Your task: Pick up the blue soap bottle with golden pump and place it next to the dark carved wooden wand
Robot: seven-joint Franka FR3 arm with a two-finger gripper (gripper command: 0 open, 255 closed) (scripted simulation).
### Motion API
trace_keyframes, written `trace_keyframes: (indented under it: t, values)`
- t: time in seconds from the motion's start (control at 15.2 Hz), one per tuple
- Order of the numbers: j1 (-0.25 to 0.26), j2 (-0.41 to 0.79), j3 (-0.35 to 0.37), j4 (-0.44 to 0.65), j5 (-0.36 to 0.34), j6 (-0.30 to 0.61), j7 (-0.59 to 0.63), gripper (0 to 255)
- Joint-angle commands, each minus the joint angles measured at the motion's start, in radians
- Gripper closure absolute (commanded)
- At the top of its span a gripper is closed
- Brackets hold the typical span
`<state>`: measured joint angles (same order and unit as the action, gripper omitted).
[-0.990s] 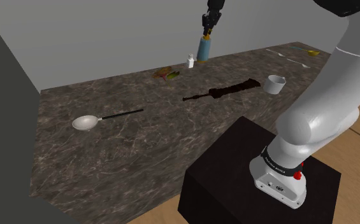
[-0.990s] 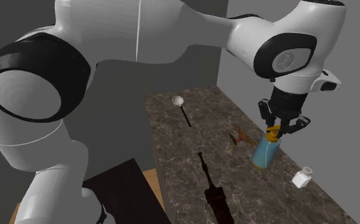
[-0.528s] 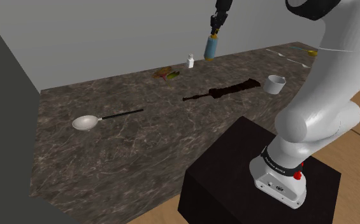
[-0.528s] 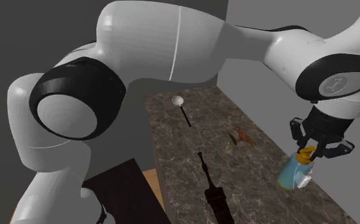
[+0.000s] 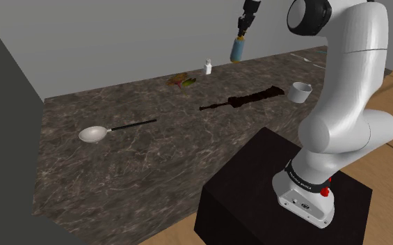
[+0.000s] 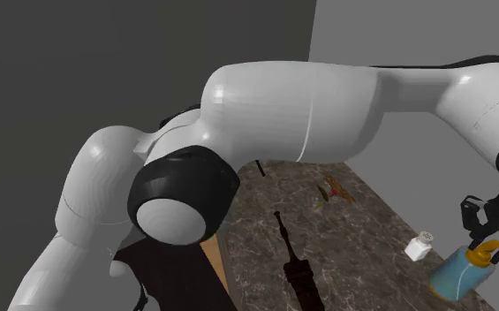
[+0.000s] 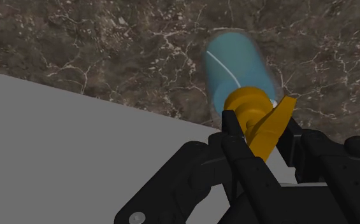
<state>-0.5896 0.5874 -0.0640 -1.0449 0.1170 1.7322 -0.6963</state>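
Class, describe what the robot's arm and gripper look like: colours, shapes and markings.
The arm is glossy white, built of thick rounded segments with dark joints. Its base has a dark lettered band and a red mark. The gripper is all black, with two fingers.

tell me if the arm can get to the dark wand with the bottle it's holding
Probably yes. The gripper holds the blue bottle by its golden pump, above the counter. The wand lies in the open with bare counter beside it; only a white cup sits near its thick end.
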Motion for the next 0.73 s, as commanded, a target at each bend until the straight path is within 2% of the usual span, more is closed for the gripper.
trace_keyframes:
  t: [0.0, 0.66]
  values:
    - [-0.029, 0.094, -0.002, 0.139, 0.008, -0.047, -0.023, 255]
    - [-0.022, 0.057, -0.002, -0.057, 0.010, 0.112, -0.037, 255]
